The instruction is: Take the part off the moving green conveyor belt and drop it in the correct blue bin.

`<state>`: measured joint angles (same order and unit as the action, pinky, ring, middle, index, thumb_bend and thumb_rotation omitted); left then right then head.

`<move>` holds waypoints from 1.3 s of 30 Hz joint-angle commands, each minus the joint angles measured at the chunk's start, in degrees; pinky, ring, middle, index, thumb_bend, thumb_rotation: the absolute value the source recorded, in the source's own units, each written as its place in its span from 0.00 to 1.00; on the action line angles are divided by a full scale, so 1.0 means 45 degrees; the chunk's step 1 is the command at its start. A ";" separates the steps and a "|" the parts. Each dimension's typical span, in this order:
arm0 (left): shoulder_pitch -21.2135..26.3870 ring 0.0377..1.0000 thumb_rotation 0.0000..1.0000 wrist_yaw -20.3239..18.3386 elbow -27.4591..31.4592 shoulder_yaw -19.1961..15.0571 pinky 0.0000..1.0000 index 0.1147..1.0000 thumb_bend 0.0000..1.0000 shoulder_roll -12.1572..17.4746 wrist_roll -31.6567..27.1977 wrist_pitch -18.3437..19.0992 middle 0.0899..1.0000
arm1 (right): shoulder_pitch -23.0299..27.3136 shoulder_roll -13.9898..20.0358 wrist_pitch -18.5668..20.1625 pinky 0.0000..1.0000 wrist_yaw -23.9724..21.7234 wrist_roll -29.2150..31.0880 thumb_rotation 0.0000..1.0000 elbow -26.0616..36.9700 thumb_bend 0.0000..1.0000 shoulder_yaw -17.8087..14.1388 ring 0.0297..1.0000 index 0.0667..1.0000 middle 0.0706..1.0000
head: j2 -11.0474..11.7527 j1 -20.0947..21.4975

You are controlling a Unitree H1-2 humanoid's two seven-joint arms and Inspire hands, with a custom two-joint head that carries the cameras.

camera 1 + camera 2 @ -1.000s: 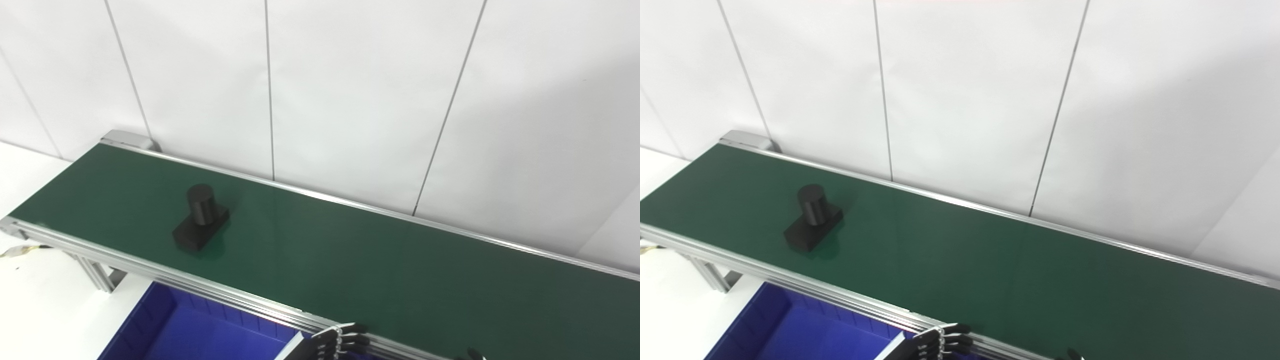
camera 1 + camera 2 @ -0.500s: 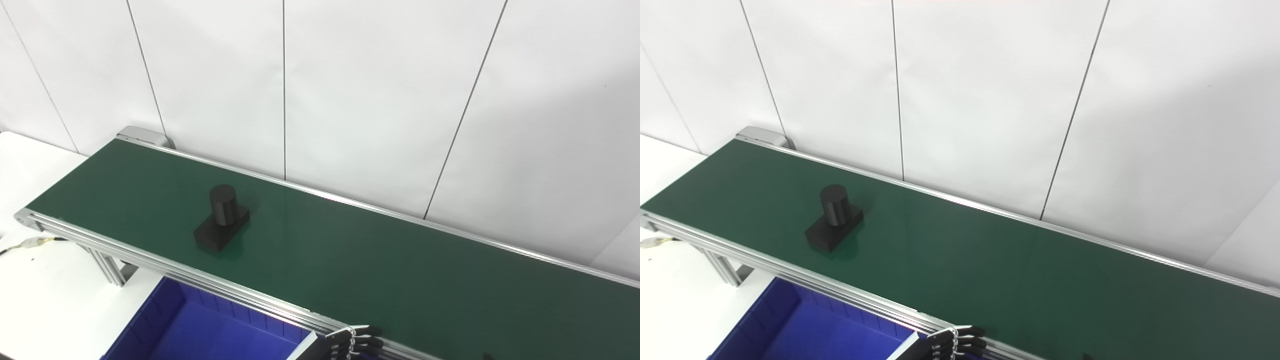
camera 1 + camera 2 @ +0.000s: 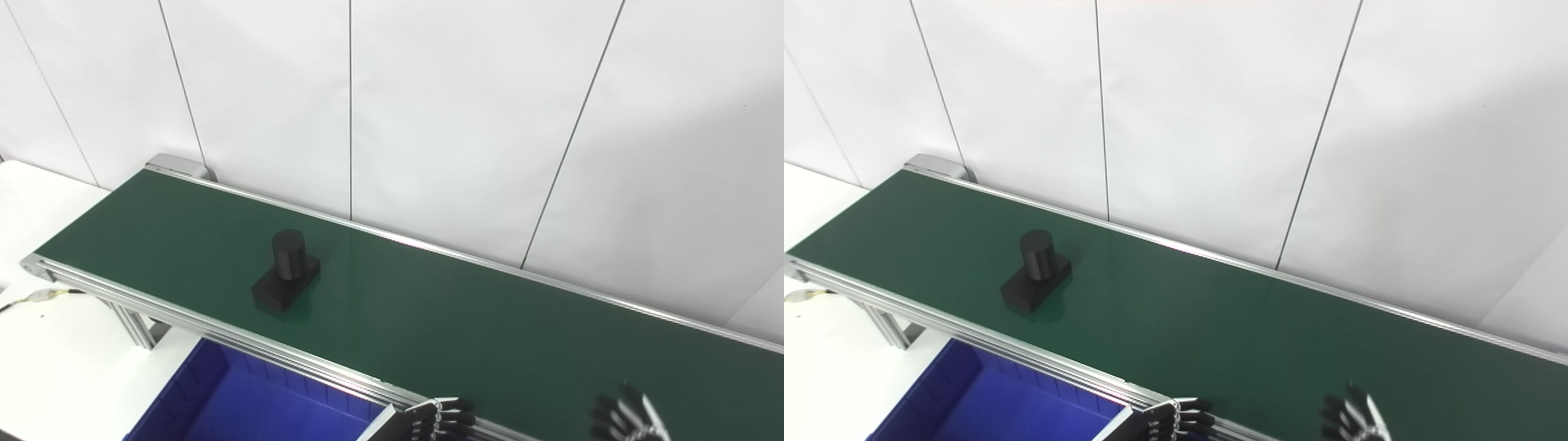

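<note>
White wall panels back a long green belt [image 3: 429, 318] that runs from about ten o'clock down toward four o'clock across both head views. On it, toward the nine o'clock side, sits the black part [image 3: 286, 271]: a short upright cylinder on a flat rectangular base, resting square on the belt nearer its front rail than its back, with nothing touching it. Below the front rail, at about seven o'clock, a blue bin [image 3: 202, 392] shows its open corner; whether it is the correct one cannot be judged from these views. At six o'clock the left hand [image 3: 438, 418] peeks in just over the rail, its fingers lined up side by side and holding nothing, though too little shows to tell whether it is spread or curled. At five o'clock the right hand [image 3: 621, 416] reaches up over the belt edge with fingers fanned apart, empty. Both hands are well apart from the part, so the step in hand reads as waiting and lining up for the catch, with the pick not yet begun. The next move likely calls for timing a reach to the part's travel along the belt, then closing around the cylinder from above or the side.
</note>
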<state>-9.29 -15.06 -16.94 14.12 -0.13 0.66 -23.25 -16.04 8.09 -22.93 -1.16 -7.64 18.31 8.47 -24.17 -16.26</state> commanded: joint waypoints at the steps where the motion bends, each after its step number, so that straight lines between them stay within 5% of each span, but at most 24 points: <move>1: 0.0345 0.76 0.51 0.0085 0.0102 -0.0002 0.72 0.79 0.92 -0.0103 0.0029 -0.0573 0.77 | 0.0538 0.0035 0.0454 0.63 -0.0313 -0.0096 0.82 0.0736 0.55 -0.0040 0.74 0.86 0.78 | 0.0028 0.0065; 7: 0.0438 0.75 0.51 0.0107 -0.0008 -0.0011 0.71 0.80 0.92 -0.0074 -0.0055 -0.0584 0.77 | 0.2047 0.0039 0.1576 0.58 -0.0921 -0.0603 0.81 0.1160 0.64 0.0079 0.72 0.85 0.79 | 0.0057 0.0201; 15: 0.0550 0.76 0.52 0.0004 -0.0136 -0.0070 0.72 0.80 0.93 0.0037 -0.0216 -0.0683 0.77 | 0.4714 -0.0120 0.3908 0.63 -0.1703 -0.1953 0.80 0.0714 0.74 0.0280 0.78 0.87 0.83 | 0.0032 0.0513; 24: 0.0581 0.76 0.52 -0.0111 -0.0116 -0.0140 0.72 0.81 0.93 0.0222 -0.0309 -0.0669 0.78 | 0.6629 -0.0663 0.5011 0.67 -0.2087 -0.2856 0.47 -0.0431 0.61 0.1040 0.80 0.86 0.83 | 0.0035 0.0864; 27: 0.0584 0.76 0.52 -0.0125 -0.0104 -0.0135 0.72 0.81 0.93 0.0306 -0.0320 -0.0671 0.78 | 0.7056 -0.0919 0.5599 0.68 -0.2254 -0.3203 0.43 -0.0595 0.61 0.1328 0.81 0.86 0.84 | 0.0032 0.0974; 39: 0.0608 0.77 0.52 -0.0293 -0.0081 -0.0186 0.71 0.82 0.91 0.0464 -0.0425 -0.0644 0.79 | 0.9223 -0.1979 0.5236 0.75 -0.1565 -0.3924 0.53 -0.4858 0.75 0.2217 0.84 0.88 0.86 | -0.0050 0.1289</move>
<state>-7.78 -16.01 -18.68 13.55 1.84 -0.58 -23.97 22.09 0.68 2.18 -10.16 -24.50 -3.05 17.90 -24.35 -10.37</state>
